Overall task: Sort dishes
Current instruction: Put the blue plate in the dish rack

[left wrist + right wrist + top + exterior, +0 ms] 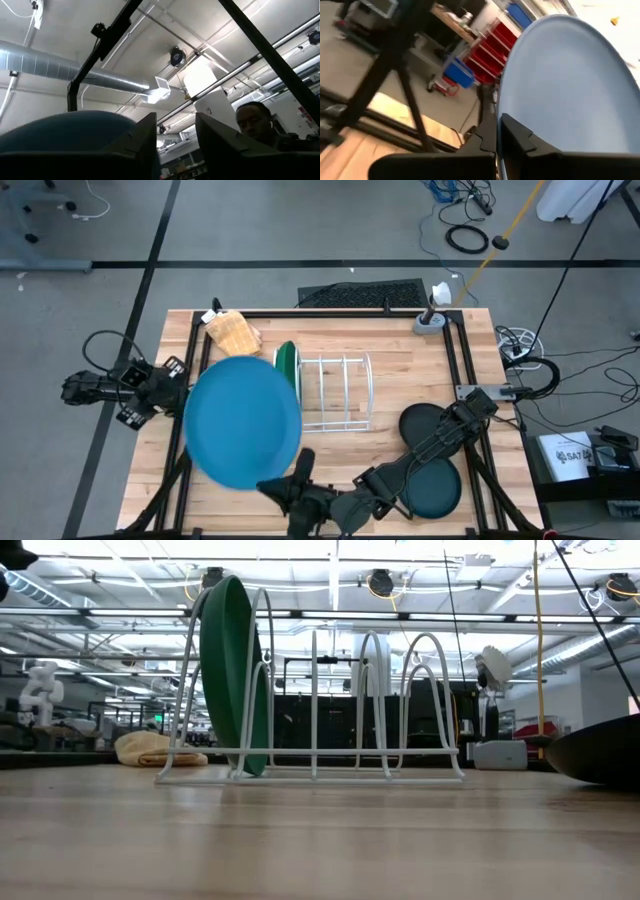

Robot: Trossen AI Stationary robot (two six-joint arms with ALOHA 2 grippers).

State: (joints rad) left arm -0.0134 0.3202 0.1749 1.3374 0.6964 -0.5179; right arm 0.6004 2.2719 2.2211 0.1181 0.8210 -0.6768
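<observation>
Overhead, light-blue plate (pixel 243 422) in right gripper (pixel 285 485); white rack (pixel 335 393) just beside.

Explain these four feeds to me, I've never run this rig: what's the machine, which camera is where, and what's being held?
Two dark robot arms work at a wooden table. The high view looks straight down; the low view sits at table height; each wrist view rides on an arm. The right gripper, at the near edge, is shut on the light-blue plate, lifted above the table. The left gripper is beside that plate's far left rim. The green plate stands upright in the white rack. The black plate and dark-teal plate lie flat on the right. A tan woven object sits at the back.
</observation>
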